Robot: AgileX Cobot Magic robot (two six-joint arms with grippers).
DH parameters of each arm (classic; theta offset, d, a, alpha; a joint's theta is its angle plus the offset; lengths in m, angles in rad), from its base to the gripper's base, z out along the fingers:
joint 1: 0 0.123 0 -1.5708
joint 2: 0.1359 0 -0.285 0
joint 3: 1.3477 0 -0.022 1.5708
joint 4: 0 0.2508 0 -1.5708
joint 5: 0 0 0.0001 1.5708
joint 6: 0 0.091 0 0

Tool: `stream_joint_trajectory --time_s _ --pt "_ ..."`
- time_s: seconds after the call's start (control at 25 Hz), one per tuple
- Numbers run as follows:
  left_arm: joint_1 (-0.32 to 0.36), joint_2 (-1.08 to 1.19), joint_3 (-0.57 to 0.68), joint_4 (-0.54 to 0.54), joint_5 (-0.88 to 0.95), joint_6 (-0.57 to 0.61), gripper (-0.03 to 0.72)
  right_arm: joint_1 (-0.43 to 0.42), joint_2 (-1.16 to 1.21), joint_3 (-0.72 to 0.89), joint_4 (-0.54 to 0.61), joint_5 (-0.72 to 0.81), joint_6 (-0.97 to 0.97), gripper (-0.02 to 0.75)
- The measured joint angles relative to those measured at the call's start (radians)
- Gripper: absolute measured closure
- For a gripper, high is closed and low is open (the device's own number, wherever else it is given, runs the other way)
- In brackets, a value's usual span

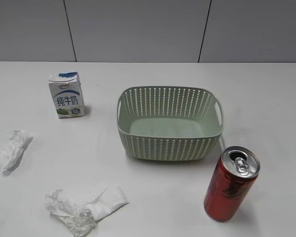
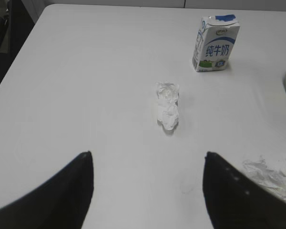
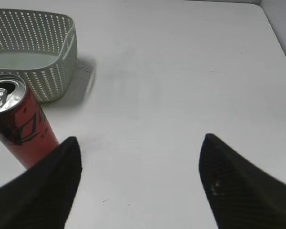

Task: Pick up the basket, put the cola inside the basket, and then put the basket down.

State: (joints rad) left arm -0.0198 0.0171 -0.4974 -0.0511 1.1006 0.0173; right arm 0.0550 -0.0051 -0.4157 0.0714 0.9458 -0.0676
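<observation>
The pale green basket (image 1: 169, 146) stands empty on the white table, middle of the exterior view; it also shows at the top left of the right wrist view (image 3: 47, 81). The red cola can (image 1: 230, 185) stands upright in front of the basket's right corner and shows at the left of the right wrist view (image 3: 24, 126). My right gripper (image 3: 140, 143) is open and empty over bare table, to the right of the can. My left gripper (image 2: 148, 160) is open and empty over bare table, short of a crumpled tissue. Neither gripper shows in the exterior view.
A white-and-blue milk carton (image 1: 66, 95) stands left of the basket, also in the left wrist view (image 2: 215, 44). Crumpled tissues lie at the left (image 1: 12, 148) and front left (image 1: 84, 205); one lies ahead of the left gripper (image 2: 168, 104). A grey wall stands behind the table.
</observation>
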Motion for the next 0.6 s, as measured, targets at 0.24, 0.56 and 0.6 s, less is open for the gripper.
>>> stream_joint_trajectory --time_s 0.24,0.56,0.6 --pt "0.0 0.0 0.0 -0.001 0.0 0.0 0.145 0.0 0.0 0.0 0.001 0.0 0.0 0.154" --pt "0.0 0.0 0.0 -0.001 0.0 0.0 0.145 0.0 0.0 0.0 0.001 0.0 0.0 0.154" --pt "0.0 0.0 0.0 -0.001 0.0 0.0 0.145 0.0 0.0 0.0 0.001 0.0 0.0 0.154"
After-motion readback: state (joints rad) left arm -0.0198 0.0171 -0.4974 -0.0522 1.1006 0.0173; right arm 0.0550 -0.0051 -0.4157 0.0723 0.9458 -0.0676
